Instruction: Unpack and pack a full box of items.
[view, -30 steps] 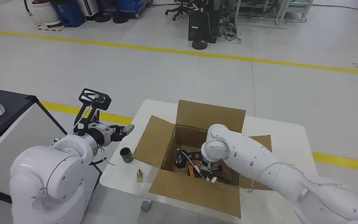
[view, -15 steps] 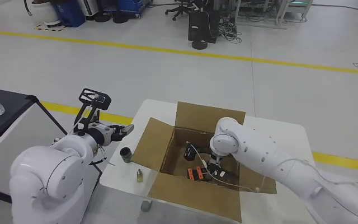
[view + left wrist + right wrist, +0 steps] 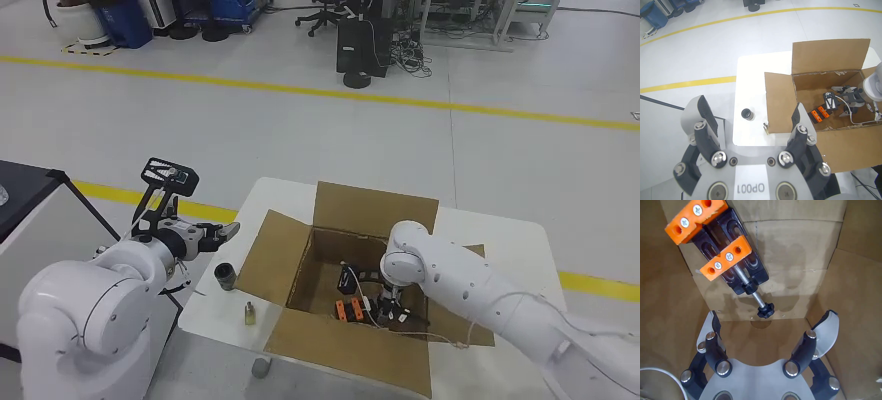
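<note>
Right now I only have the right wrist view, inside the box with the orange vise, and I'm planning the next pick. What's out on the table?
Observer: A dark cylinder stands upright on the white table, beside an open flap of the box.
Operator: Anything else out there?
Observer: A small bottle stands by that flap's corner.
Operator: And the left gripper?
Observer: The left gripper is open and empty, near the table's edge, apart from both items.

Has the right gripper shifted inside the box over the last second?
Yes. The right gripper has moved away from the cardboard box's left wall, toward the box's middle.
</note>
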`<action>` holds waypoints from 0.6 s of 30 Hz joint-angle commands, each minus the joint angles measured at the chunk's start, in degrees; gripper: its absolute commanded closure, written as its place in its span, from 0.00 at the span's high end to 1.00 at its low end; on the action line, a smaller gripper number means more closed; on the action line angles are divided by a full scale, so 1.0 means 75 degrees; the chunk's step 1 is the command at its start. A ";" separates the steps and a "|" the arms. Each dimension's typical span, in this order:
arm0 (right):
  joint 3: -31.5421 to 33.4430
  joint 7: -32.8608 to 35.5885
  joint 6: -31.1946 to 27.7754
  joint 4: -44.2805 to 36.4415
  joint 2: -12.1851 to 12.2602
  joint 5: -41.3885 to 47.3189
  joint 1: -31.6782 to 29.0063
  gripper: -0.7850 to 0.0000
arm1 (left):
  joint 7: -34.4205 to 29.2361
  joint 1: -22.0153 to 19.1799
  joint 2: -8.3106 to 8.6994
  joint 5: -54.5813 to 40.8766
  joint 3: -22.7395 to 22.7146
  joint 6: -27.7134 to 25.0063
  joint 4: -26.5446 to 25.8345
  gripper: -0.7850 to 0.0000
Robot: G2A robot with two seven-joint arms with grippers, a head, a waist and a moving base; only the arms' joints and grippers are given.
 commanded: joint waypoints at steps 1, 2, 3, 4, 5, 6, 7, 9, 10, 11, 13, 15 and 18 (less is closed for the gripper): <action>0.0000 -0.0028 -0.0028 0.0138 -0.0057 -0.0083 -0.0048 1.00 | 0.0000 0.0000 0.0000 0.0000 0.0000 0.0000 0.0000 1.00; 0.0000 -0.0040 -0.0039 0.0217 -0.0095 -0.0120 -0.0069 1.00 | 0.0000 0.0000 0.0000 0.0000 0.0000 0.0000 0.0000 1.00; 0.0000 -0.0069 -0.0068 0.0295 -0.0136 -0.0138 -0.0093 1.00 | 0.0000 0.0000 0.0000 0.0000 0.0000 0.0000 0.0000 1.00; 0.0000 -0.0105 -0.0104 0.0387 -0.0177 -0.0179 -0.0112 1.00 | 0.0000 0.0000 0.0000 0.0000 0.0000 0.0000 0.0000 1.00; 0.0000 -0.0144 -0.0143 0.0478 -0.0221 -0.0191 -0.0132 1.00 | 0.0000 0.0000 0.0000 0.0000 0.0000 0.0000 0.0000 1.00; 0.0000 -0.0189 -0.0189 0.0560 -0.0266 -0.0214 -0.0144 1.00 | 0.0000 0.0000 0.0000 0.0000 0.0000 0.0000 0.0000 1.00; 0.0000 -0.0243 -0.0243 0.0635 -0.0310 -0.0244 -0.0160 1.00 | 0.0000 0.0000 0.0000 0.0000 0.0000 0.0000 0.0000 1.00; 0.0000 -0.0345 -0.0345 0.0782 -0.0396 -0.0366 -0.0203 1.00 | 0.0000 0.0000 0.0000 0.0000 0.0000 0.0000 0.0000 1.00; 0.0000 -0.0387 -0.0387 0.0849 -0.0438 -0.0428 -0.0219 1.00 | 0.0000 0.0000 0.0000 0.0000 0.0000 0.0000 0.0000 1.00; 0.0000 -0.0436 -0.0436 0.0908 -0.0479 -0.0486 -0.0235 1.00 | 0.0000 0.0000 0.0000 0.0000 0.0000 0.0000 0.0000 1.00; 0.0000 -0.0502 -0.0502 0.1036 -0.0557 -0.0626 -0.0271 0.66 | 0.0000 0.0000 0.0000 0.0000 0.0000 0.0000 0.0000 1.00; 0.0000 -0.0548 -0.0547 0.1134 -0.0633 -0.0807 -0.0304 0.00 | 0.0000 0.0000 0.0000 0.0000 0.0000 0.0000 0.0000 1.00; 0.0000 -0.0625 -0.0625 0.1272 -0.0734 -0.0992 -0.0344 0.00 | 0.0000 0.0000 0.0000 0.0000 0.0000 0.0000 0.0000 1.00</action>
